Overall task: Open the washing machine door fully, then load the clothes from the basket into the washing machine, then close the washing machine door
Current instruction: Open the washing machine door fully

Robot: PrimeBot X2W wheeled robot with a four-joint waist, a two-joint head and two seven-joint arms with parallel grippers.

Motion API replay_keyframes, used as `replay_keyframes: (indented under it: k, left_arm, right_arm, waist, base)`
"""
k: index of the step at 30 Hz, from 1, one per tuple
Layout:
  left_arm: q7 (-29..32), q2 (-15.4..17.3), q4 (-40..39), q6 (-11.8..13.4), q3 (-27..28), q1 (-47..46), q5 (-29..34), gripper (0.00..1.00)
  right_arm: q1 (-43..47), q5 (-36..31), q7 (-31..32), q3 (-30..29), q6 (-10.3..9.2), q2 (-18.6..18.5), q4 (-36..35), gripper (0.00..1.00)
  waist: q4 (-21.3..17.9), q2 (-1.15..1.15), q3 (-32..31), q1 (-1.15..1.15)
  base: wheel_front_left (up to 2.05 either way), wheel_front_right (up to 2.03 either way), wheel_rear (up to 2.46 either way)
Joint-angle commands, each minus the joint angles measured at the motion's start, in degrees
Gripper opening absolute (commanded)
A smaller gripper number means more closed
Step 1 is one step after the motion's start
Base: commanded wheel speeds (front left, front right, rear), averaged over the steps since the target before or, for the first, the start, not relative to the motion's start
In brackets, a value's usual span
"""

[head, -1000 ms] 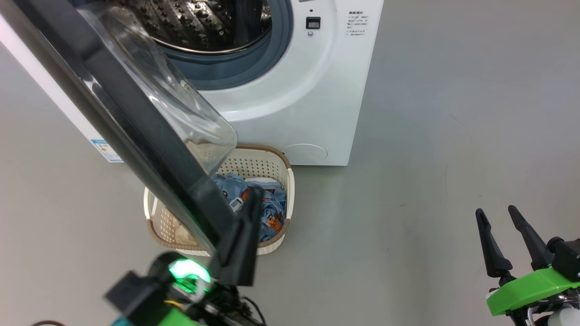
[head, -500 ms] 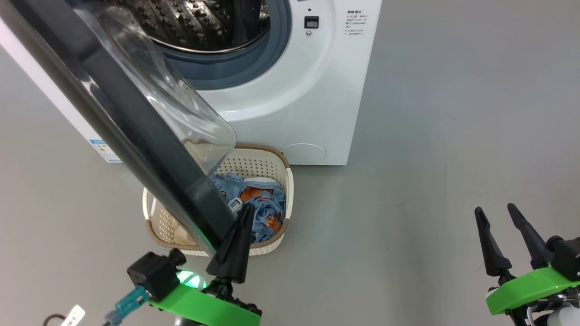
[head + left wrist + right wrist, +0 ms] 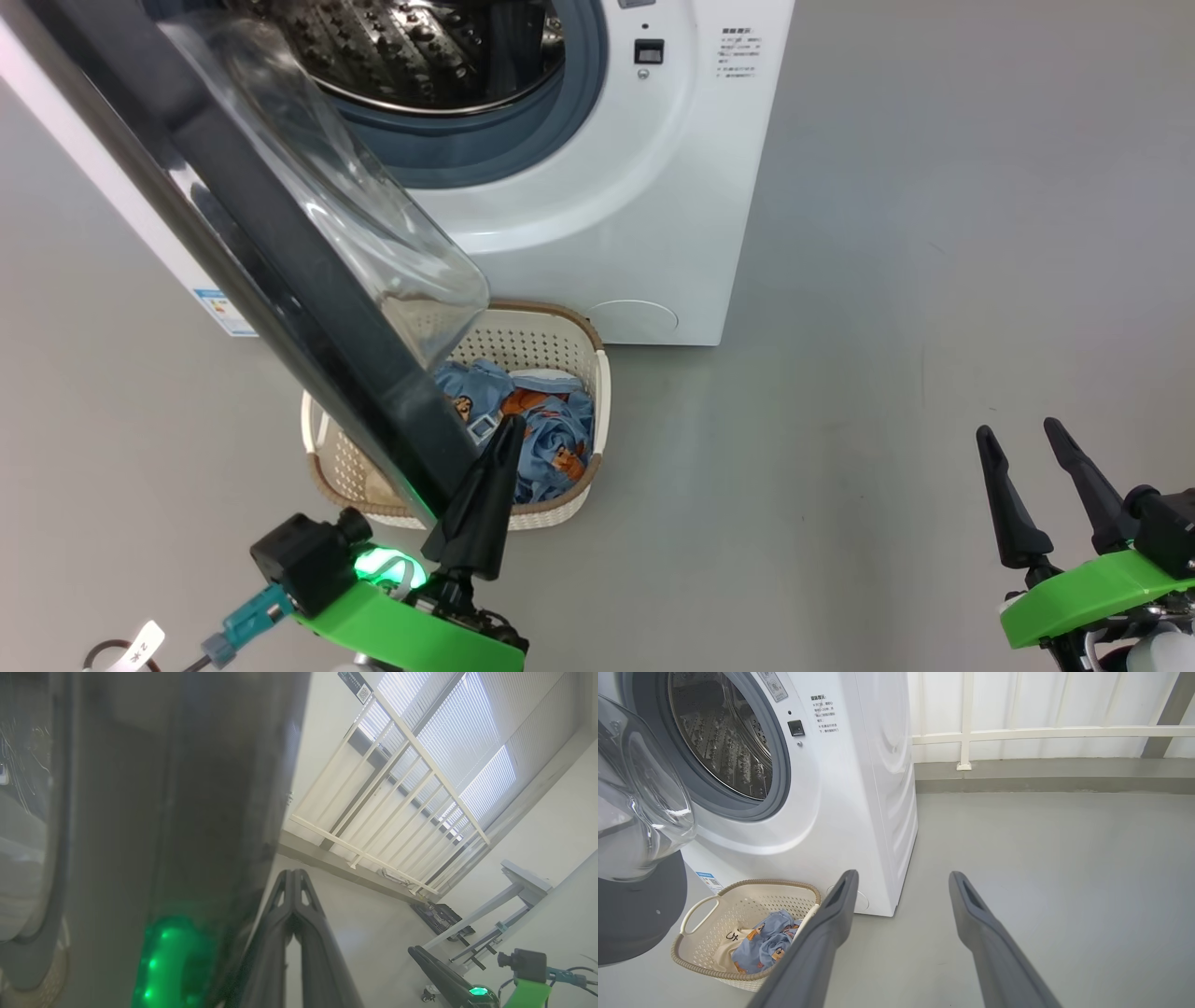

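Washing machine door [image 3: 271, 271]: one, swung out over the basket's left half. It looks stiff, with a glossy rim likely to slip, so I'd push at its free edge.
Left gripper [image 3: 504, 439]: fingers pressed together, gripping nothing, lying against the door's lower edge.
Basket [image 3: 551, 343]: one, on the floor before the machine.
Clothes [image 3: 551, 434]: bunched blue pieces plus one cream; exact count unclear. Probably soft, light and floppy, so pinch a raised fold.
Washing machine [image 3: 635, 215]: one, drum exposed.
Right gripper [image 3: 1019, 431]: fingers spread, empty, well apart.
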Motion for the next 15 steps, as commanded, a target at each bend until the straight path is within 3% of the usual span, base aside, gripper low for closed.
replay_keyframes:
  k: [1, 15]
  left_arm:
    - [-0.4, 1.2, -0.8, 0.4, 4.1, -1.5, -0.2, 0.0]
    - [-0.4, 1.2, -2.1, 0.4, 5.7, 0.7, 0.7, 0.0]
  right_arm:
    - [-0.1, -0.8, -0.7, 0.9, 0.09, -1.0, -1.6, 1.0]
    - [-0.8, -0.8, -0.7, 1.3, 0.09, -1.6, -2.1, 1.0]
  waist:
    - [0.3, 0.0, 0.0, 0.0]
    - [3.7, 0.0, 1.0, 0.0]
  base:
    - [0.0, 0.0, 0.0]
    - [0.0, 0.0, 0.0]
